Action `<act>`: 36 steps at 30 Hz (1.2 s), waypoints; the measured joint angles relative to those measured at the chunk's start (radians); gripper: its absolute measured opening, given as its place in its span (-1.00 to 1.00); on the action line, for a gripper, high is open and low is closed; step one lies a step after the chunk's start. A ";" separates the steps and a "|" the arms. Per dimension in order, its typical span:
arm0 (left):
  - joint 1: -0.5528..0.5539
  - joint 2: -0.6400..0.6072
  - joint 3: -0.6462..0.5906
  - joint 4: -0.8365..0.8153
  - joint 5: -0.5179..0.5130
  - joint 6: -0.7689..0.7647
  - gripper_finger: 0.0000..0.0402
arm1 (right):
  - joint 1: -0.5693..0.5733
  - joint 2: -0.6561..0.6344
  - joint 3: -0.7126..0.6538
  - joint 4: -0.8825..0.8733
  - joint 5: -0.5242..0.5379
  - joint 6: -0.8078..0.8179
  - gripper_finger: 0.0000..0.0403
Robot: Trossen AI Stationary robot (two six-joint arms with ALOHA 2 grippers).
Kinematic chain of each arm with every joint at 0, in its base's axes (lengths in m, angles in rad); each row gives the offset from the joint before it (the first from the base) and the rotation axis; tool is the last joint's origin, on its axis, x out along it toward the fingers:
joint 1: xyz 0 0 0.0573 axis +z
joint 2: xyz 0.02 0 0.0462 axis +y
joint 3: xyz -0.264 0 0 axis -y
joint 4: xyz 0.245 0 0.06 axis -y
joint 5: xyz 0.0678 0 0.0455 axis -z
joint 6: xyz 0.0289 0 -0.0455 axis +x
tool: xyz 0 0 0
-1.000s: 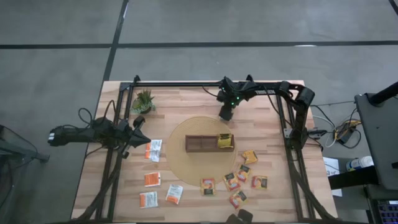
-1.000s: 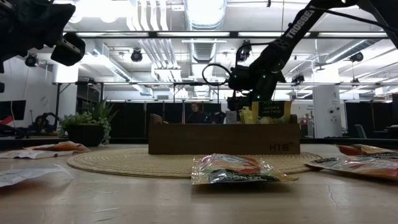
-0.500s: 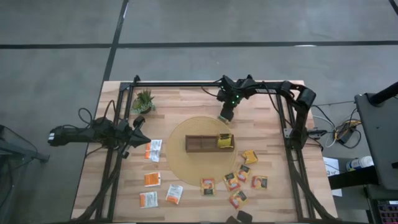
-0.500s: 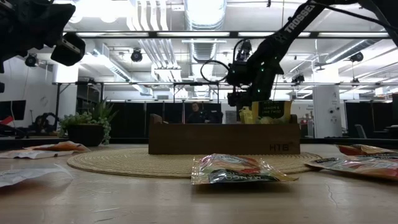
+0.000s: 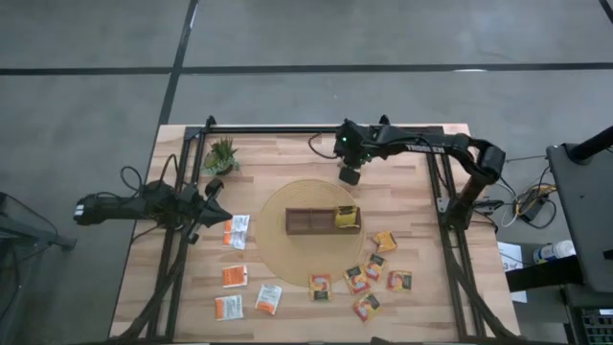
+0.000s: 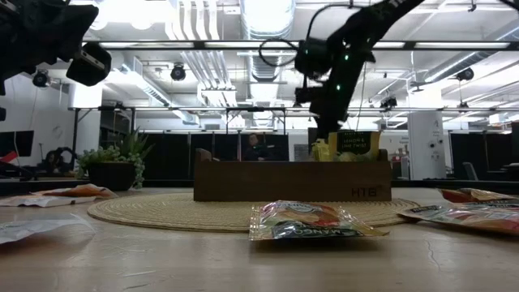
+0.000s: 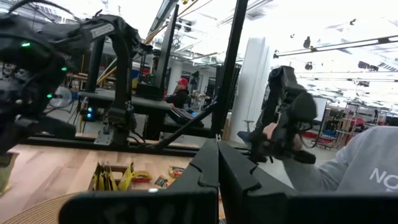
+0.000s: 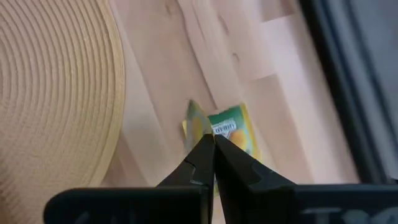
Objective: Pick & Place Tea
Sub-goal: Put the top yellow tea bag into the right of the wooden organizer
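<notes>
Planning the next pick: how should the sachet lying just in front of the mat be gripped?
Probably from straight above, pinching its puffed middle. The front sachet lies flat on the table with its edges low, so a sideways approach finds little to catch. The right tool is shut on a green sachet.

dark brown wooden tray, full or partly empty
Partly empty: the dark brown wooden tray holds upright yellow-green tea sachets only at its right end.

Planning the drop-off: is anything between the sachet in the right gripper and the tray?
Nothing visible. The right gripper holds the sachet over bare table just beyond the tray. Only the flat woven mat lies between.
</notes>
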 joint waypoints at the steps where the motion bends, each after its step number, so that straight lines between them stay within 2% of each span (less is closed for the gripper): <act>1: 0.000 0.000 0.000 0.000 0.000 0.000 -1.00 | 0.018 -0.014 0.000 -0.011 0.033 0.011 -0.96; 7: 0.000 0.000 0.000 0.000 0.000 0.000 -1.00 | 0.139 -0.104 -0.002 -0.064 0.199 0.084 -0.96; 17: 0.000 0.000 0.000 0.000 0.000 0.000 -1.00 | 0.393 -0.202 -0.003 -0.100 0.337 0.236 -0.96; 26: 0.000 0.000 0.000 0.000 0.000 0.000 -1.00 | 0.600 -0.216 0.001 -0.124 0.415 0.360 -0.96; 36: 0.000 0.000 0.000 0.000 0.000 0.000 -1.00 | 0.753 -0.214 0.015 -0.181 0.476 0.464 -0.96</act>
